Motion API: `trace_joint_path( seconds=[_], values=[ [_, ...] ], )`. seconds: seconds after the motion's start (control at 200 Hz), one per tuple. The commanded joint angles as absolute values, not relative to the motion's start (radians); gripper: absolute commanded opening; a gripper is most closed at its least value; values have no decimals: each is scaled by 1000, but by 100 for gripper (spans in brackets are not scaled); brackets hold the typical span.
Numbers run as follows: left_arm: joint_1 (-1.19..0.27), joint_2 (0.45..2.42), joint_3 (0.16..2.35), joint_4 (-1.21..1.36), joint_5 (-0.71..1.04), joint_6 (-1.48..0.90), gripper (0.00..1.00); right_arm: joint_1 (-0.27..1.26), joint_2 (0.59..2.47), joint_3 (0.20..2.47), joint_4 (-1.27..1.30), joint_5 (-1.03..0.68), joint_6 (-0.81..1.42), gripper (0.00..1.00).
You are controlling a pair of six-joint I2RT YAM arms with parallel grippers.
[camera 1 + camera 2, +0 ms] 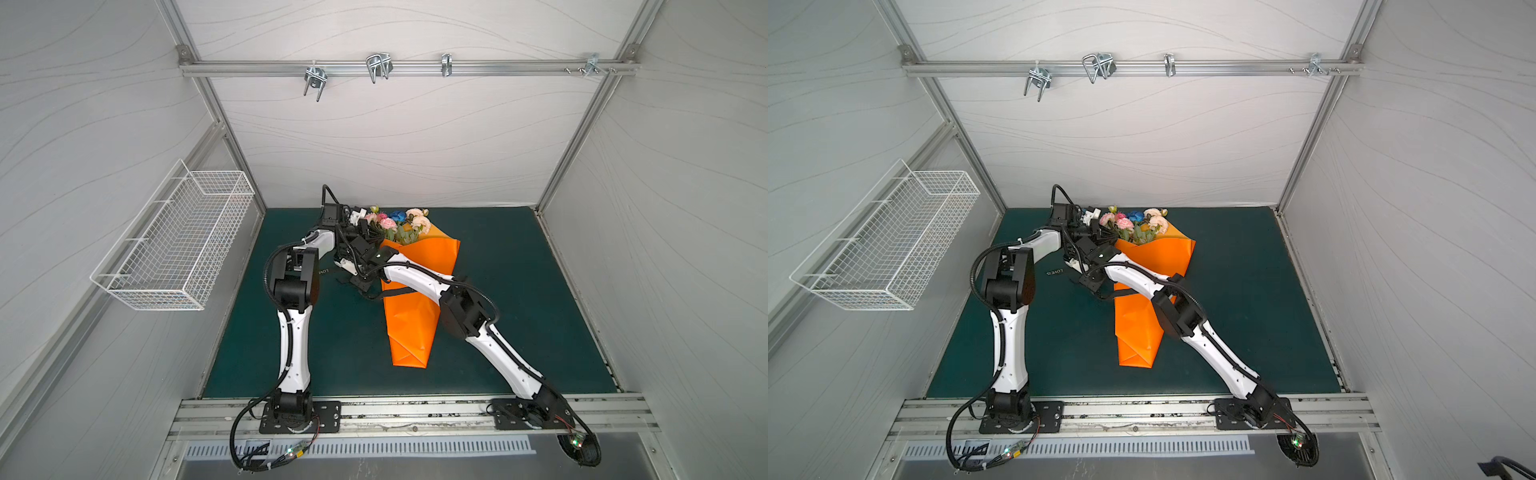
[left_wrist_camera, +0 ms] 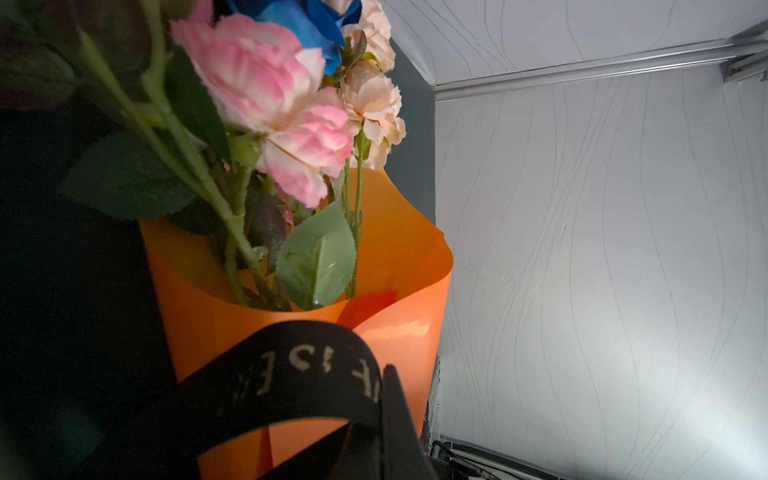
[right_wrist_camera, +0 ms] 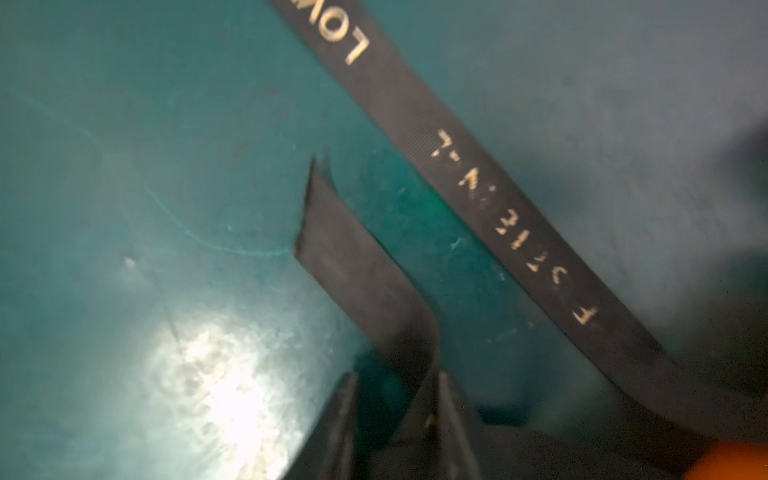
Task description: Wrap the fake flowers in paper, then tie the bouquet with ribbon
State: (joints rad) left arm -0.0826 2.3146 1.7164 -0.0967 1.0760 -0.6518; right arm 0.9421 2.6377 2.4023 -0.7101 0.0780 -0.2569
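The bouquet of fake flowers (image 1: 395, 222) (image 1: 1133, 224) (image 2: 270, 104) lies at the back of the green mat, its stems wrapped in an orange paper cone (image 1: 411, 324) (image 1: 1138, 332) (image 2: 399, 266). A black printed ribbon (image 1: 399, 293) (image 1: 1129, 294) (image 2: 291, 365) (image 3: 498, 199) crosses the cone. My left gripper (image 1: 365, 232) (image 1: 1100, 233) (image 2: 384, 376), just left of the blossoms, is shut on a loop of that ribbon. My right gripper (image 1: 358, 286) (image 1: 1091, 286) (image 3: 397, 382) hangs low over the mat left of the cone. It is open, narrowly, and a loose ribbon end (image 3: 357, 266) runs between its fingers, against one of them.
A printed ribbon tail (image 1: 322, 271) (image 1: 1054, 272) lies on the mat (image 1: 519, 291) left of both grippers. A white wire basket (image 1: 174, 245) hangs on the left wall. Metal hooks (image 1: 378, 66) sit on the back rail. The arms' bases stand on the front aluminium rail (image 1: 415, 411).
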Motion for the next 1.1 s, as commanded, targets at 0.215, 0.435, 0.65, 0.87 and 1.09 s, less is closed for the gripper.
trace_joint_path(
  seconds=[0.215,0.435,0.65,0.87,1.09],
  values=[
    [-83,2357,1747,-72,1060,-695,0,966,2682,2403,-770,57,-282,0],
    [-57,2340,1729,-23,1070,-733,0,968,2570,2298,-698,-28,-265,0],
    [-36,2306,1711,-49,1073,-699,0,987,2317,2044,-489,-126,-252,0],
    [-36,2279,1688,-48,1046,-686,0,992,2165,1909,-379,-215,-172,0],
    [-35,2262,1674,-51,1007,-675,0,995,2102,1845,-297,-380,-17,0]
  ],
)
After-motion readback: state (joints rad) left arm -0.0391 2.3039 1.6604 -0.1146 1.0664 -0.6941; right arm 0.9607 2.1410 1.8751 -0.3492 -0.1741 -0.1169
